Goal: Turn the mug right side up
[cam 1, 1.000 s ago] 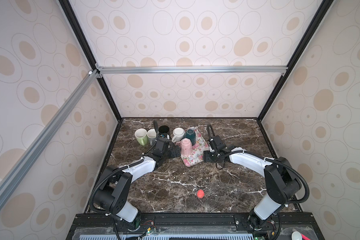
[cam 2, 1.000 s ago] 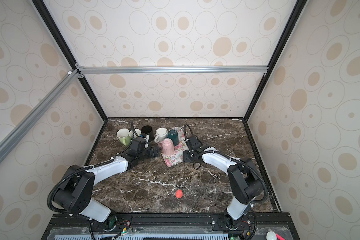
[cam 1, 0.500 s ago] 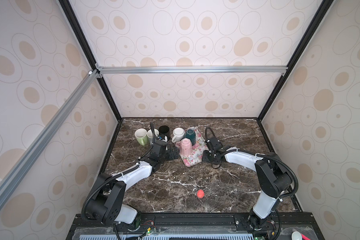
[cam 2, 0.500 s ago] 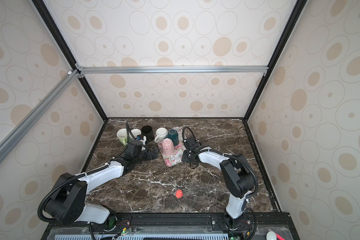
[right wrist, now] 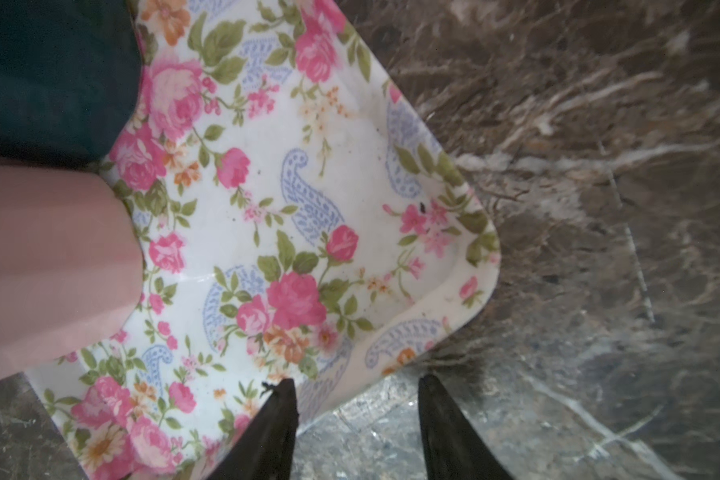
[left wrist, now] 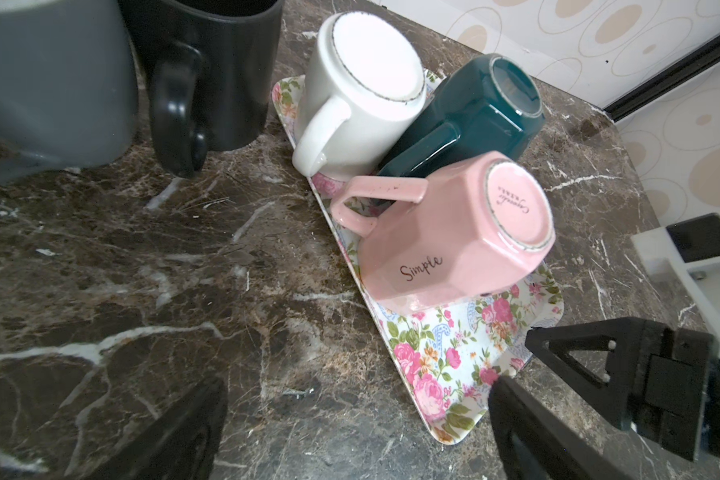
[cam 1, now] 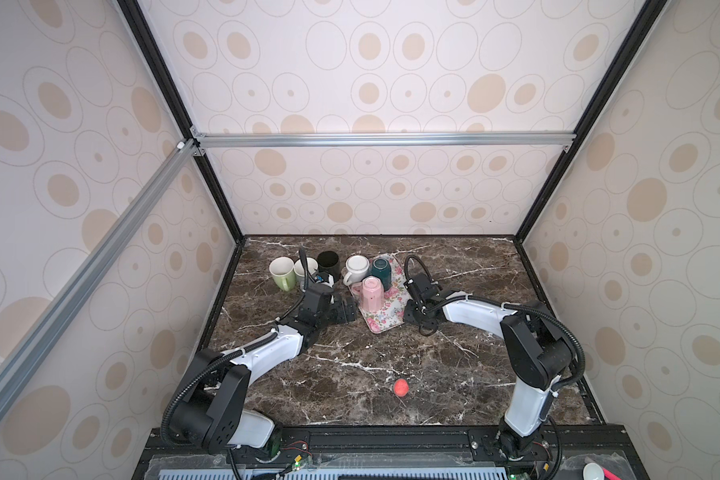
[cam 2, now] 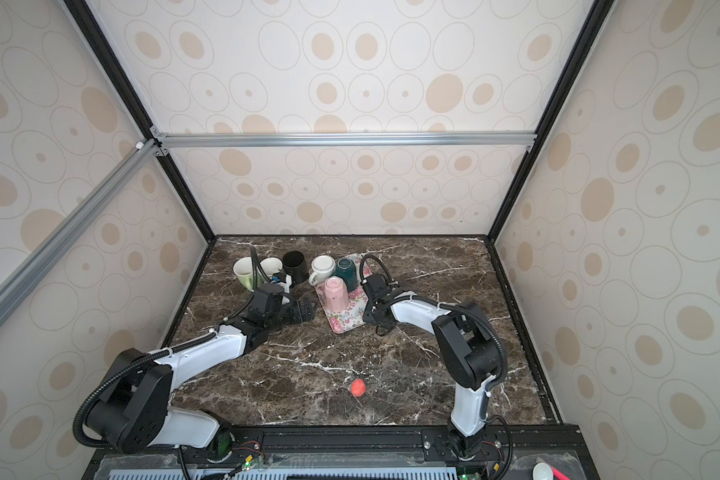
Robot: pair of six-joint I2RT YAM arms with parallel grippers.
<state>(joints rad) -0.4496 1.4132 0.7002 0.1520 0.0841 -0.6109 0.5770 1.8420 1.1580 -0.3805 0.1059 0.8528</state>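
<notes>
Seen from above w/ 12 o'clk at the back wall, the dark marble table fills the booth floor. Both arms reach in from the 6 o'clk edge.

The flowered tray lies at 12 o'clk of table centre, its long side running approx 11 to 5.

L claw sits low over the table at 8 o'clk of the pink mug. Its jaws are spread as wide as they go, w/ nothing in them. In the L wrist view its fingers frame bare table and the tray's near end.

R claw is at the tray's 4 o'clk corner, jaws partway apart. In the R wrist view one finger is over the tray rim and the other over the table, w/ the rim btwn them. Can't tell if either pad touches it.

The pink mug stands upside down mid-tray, base up, handle toward 9 o'clk. Neither claw touches it.

Two more upside-down mugs are on the tray:
- teal mug, just beside the pink mug at its 1 o'clk
- white mug, at its 11 o'clk on the tray's far corner

Three upright mugs stand in a row on the table, at 9–10 o'clk of the tray: black mug, pale mug and green mug.

A small red ball lies alone at 5 o'clk of table centre, well apart from everything else.
</notes>
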